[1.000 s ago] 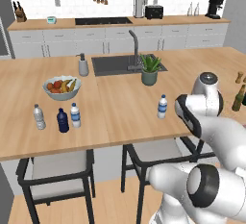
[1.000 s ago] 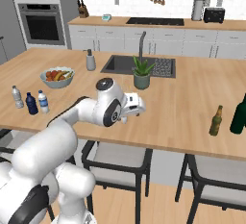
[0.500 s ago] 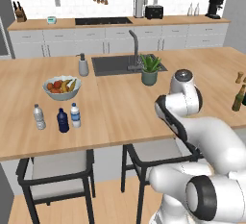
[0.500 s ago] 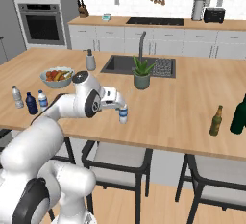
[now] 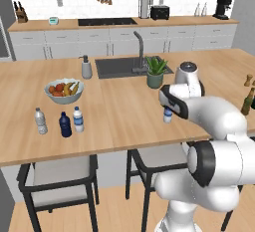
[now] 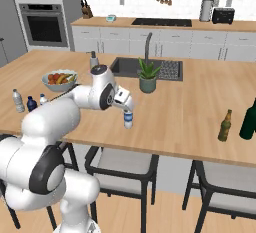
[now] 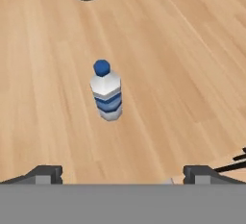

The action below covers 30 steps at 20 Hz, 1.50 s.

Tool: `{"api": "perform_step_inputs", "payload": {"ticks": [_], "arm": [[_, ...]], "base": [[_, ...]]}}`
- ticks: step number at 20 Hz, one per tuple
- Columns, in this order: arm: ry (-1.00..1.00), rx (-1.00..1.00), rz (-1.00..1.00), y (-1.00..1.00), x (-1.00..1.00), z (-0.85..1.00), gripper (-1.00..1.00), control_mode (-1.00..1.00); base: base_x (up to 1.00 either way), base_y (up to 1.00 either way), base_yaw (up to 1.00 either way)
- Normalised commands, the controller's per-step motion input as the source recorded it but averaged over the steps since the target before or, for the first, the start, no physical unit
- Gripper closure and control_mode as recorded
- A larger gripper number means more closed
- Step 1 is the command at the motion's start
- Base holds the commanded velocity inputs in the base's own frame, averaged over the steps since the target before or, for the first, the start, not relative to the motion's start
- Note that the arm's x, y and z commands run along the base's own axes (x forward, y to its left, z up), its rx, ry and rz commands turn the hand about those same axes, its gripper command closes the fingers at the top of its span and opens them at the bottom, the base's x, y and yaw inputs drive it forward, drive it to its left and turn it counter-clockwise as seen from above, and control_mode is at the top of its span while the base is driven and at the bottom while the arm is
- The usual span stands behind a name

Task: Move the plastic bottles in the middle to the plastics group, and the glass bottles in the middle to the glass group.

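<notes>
Near the front edge of the bench point(image 6: 200, 107), the water bottle point(image 7: 106, 96) stands upright and free below the gripper point(image 7: 115, 172), jaws spread wide and empty — an off-centre descent could knock this light bottle over — olive-brown glass bottle point(image 6: 225, 125) stands well apart.

The arm swung left, tool point(image 6: 128, 108) over the water bottle point(image 6: 128, 119).

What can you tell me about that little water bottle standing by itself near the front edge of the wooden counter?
The small clear plastic water bottle has a blue label band and, in the hand view, a blue-looking cap. It stands upright on the light wooden island counter, near the front edge. The robot's gripper hovers over it, jaws open, not touching.
</notes>
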Motion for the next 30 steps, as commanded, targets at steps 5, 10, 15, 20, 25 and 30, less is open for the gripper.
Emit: {"api": "perform_step_inputs", "payload": {"ticks": [5, 10, 15, 20, 25, 30], "arm": [[0.01, 0.15, 0.05, -0.23, 0.27, -0.18, -1.0, -1.0], [0.06, 0.05, 0.13, 0.23, 0.27, -0.31, -1.0, -1.0], [-0.01, 0.0, 0.1, 0.31, 0.21, -0.36, -1.0, -1.0], [-0.07, 0.0, 0.01, -0.13, 0.16, -0.09, -1.0, -1.0], [0.0, -0.02, -0.04, -0.37, 0.02, 0.02, -1.0, -1.0], [0.0, -0.06, -0.01, 0.02, 0.1, 0.01, -1.0, -1.0]], "base": [[0.0, 0.0, 0.0], [0.0, 0.0, 0.0], [0.0, 0.0, 0.0], [0.0, 0.0, 0.0], [0.0, 0.0, 0.0], [0.0, 0.0, 0.0]]}}
